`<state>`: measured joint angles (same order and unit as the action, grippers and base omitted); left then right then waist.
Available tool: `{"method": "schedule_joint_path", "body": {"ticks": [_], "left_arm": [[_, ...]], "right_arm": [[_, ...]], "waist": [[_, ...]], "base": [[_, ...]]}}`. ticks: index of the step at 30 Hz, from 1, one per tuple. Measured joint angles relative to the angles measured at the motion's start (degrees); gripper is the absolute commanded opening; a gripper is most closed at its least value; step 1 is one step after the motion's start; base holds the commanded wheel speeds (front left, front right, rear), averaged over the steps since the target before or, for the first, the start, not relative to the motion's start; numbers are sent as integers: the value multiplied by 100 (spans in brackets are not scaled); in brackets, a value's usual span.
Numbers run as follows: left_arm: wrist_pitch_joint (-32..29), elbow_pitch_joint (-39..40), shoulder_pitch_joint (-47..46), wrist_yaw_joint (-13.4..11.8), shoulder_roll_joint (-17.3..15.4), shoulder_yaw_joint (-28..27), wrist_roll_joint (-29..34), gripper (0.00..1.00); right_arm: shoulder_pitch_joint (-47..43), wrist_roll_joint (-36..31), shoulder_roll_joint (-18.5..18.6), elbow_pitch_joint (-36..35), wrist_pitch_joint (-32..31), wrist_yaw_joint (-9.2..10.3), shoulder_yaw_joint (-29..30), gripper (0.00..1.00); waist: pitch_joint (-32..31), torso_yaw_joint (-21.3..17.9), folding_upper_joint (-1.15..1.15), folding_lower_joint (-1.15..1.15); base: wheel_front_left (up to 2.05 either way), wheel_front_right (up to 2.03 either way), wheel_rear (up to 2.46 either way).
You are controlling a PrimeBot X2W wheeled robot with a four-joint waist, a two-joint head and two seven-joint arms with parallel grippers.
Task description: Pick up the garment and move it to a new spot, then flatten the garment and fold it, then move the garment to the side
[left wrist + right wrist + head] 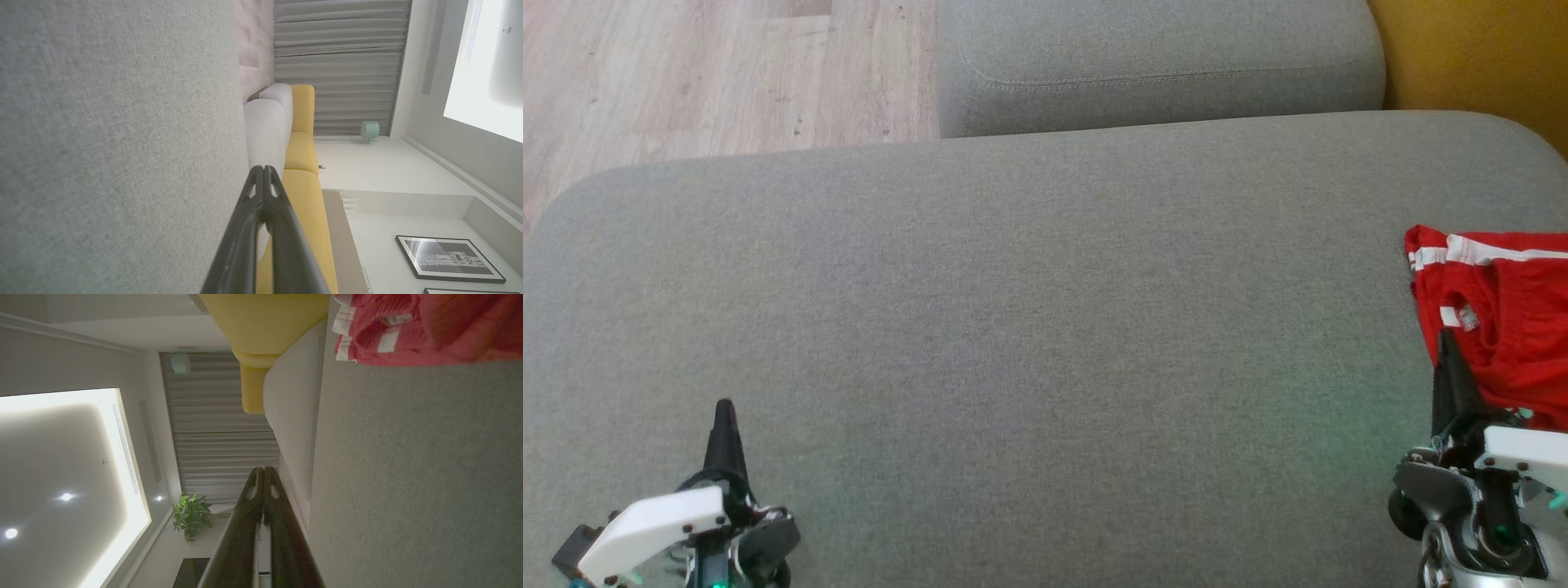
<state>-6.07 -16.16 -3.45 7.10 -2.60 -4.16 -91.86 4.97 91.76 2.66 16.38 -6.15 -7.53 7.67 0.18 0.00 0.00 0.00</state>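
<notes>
Head view first: where is the red garment?
– Folded at the right edge of the grey cushion, white stripes showing.
– And the pincers?
– Left gripper sits over the cushion's near left corner, fingers pressed together, holding nothing. Right gripper is at the cushion's near right, likewise closed and empty, its tip against the garment's edge. Whether it touches, I cannot tell.
</notes>
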Motion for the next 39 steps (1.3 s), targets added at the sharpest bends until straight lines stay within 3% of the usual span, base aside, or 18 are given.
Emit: {"method": "schedule_joint_path", "body": {"ticks": [39], "left_arm": [[0, 0, 0, 1, 0, -1, 0, 0]], "right_arm": [[0, 1, -1, -1, 0, 0, 0, 0]], "waist": [[0, 0, 0, 0]], "base": [[0, 0, 0]]}}
